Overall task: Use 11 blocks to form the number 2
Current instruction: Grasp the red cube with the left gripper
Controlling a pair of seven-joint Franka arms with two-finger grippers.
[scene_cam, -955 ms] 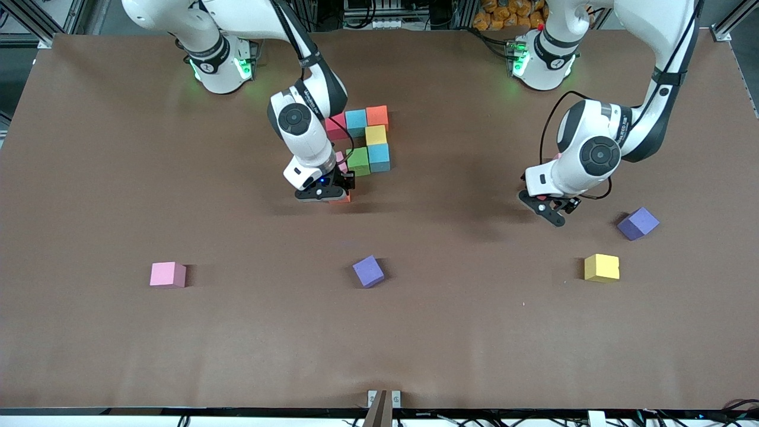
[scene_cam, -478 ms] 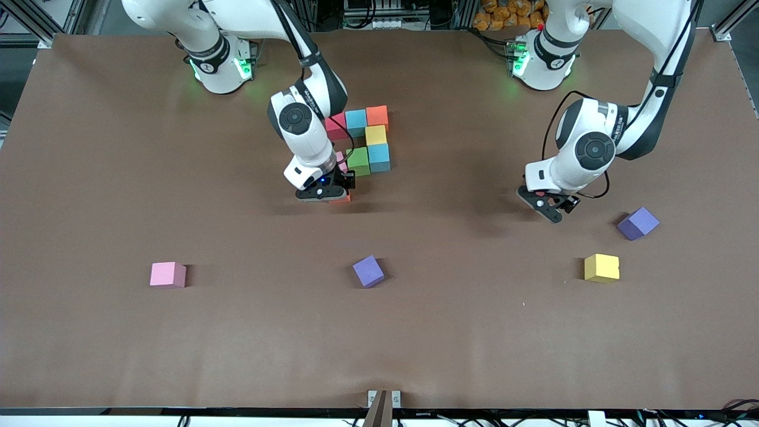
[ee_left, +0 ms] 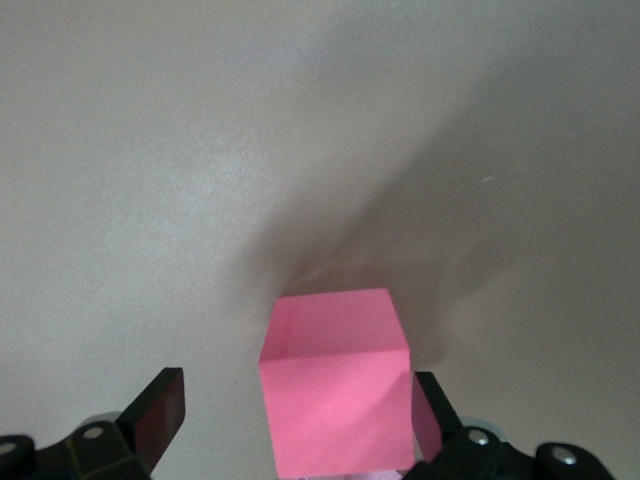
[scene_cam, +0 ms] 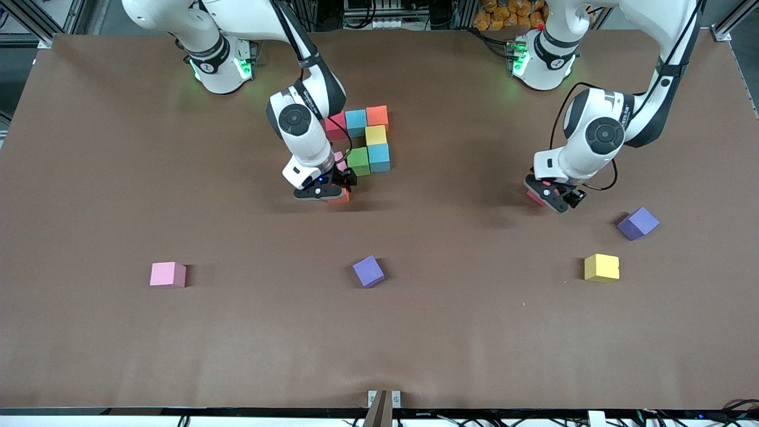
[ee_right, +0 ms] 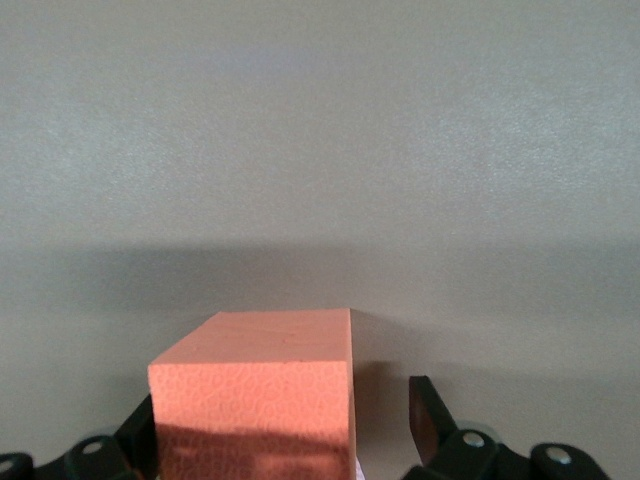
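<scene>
At the figure's six o'clock end, your right gripper [scene_cam: 339,193] stands open around the orange block [ee_right: 262,385]; lifting crooked could drag it. Your left gripper [ee_left: 290,425], open, straddles a pink block [ee_left: 335,390]; closing off-centre could twist it.

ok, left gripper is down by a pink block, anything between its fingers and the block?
Nothing visible. In the left wrist view the pink block sits on the table between the open fingers of the left gripper, with only bare table in the gap on one side. A lighter pink block is right beside it.
</scene>
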